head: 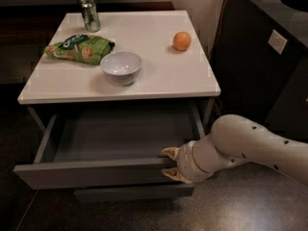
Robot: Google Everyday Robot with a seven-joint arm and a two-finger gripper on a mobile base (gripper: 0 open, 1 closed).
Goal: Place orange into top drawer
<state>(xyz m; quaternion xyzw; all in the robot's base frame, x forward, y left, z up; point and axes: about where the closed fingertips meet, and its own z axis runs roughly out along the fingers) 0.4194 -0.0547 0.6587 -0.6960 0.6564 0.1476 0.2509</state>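
The orange point(182, 41) sits on the white table top point(159, 76), near its far right edge. The top drawer point(96, 173) is pulled out below the table, and its plain grey inside shows nothing in it. My gripper point(170, 162) is low at the right end of the drawer's front, far below the orange. Its two tan fingertips point(169, 152) stand apart, one at the front's upper rim and one against its face. It holds nothing.
A white bowl point(121, 67), a green snack bag point(79, 48) and a green can point(89, 14) stand on the table's left and middle. A lower drawer front point(134, 192) shows under the open one. A dark cabinet point(269, 57) stands to the right.
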